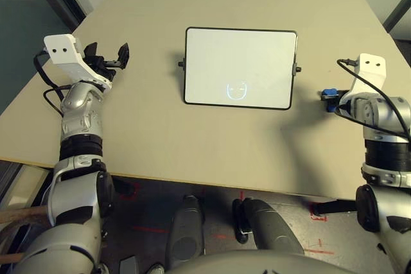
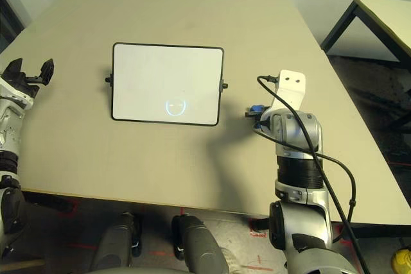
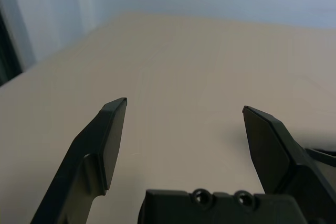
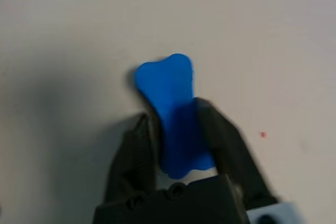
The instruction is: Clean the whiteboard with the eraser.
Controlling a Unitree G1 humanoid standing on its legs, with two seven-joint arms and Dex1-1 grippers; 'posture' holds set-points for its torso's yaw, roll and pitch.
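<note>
A flat rectangular white whiteboard [image 1: 241,67] with a thin black frame, rounded corners and a small black knob on each short side lies near the middle of the beige table [image 1: 160,139], long sides running from nine to three o'clock. Near its front edge, slightly toward three o'clock of its centre, sits a small glowing U-shaped reflection of my own face light; the rest of the white surface looks bare. At three o'clock from the board, near it but apart from its right-hand knob, the small bright blue chunky eraser [image 4: 176,114] rests on the tabletop between the two black fingers of the right gripper [image 4: 178,129]. In the right wrist view the fingers flank the waisted blue block closely on both sides, with its wider end sticking out past the fingertips; whether they press it or merely stand just beside it, I cannot tell. From the head camera the eraser shows as a blue spot [image 1: 329,93] just beside the silver right wrist. The left gripper [image 1: 107,52] is at nine o'clock from the board, well apart from it, above the table's left-hand part; its two black fingers [image 3: 107,135] are spread wide with nothing between them.
</note>
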